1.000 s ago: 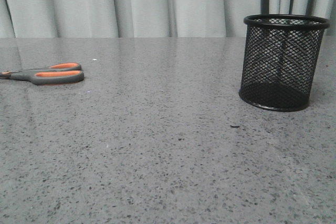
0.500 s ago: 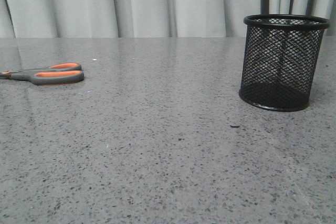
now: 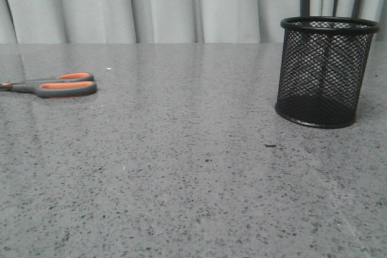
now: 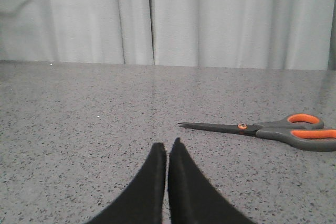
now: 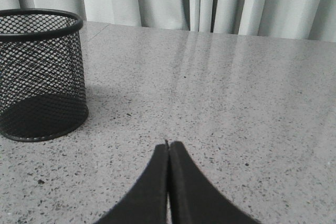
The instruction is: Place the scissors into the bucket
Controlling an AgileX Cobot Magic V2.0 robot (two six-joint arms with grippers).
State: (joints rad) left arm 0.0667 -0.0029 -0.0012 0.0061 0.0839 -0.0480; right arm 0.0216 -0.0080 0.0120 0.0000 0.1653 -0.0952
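The scissors [image 3: 57, 85] lie flat and closed at the far left of the table, grey handles with orange loops, blades pointing left. The left wrist view shows them too [image 4: 273, 128]. The black wire-mesh bucket [image 3: 325, 72] stands upright and empty at the right; it also shows in the right wrist view [image 5: 41, 74]. My left gripper [image 4: 167, 146] is shut and empty, low over the table, short of the blade tips. My right gripper [image 5: 168, 144] is shut and empty, apart from the bucket. Neither gripper shows in the front view.
The grey speckled table [image 3: 193, 167] runs back to pale curtains [image 3: 181, 4] along its far edge. A small dark speck [image 3: 270, 145] lies on the table in front of the bucket.
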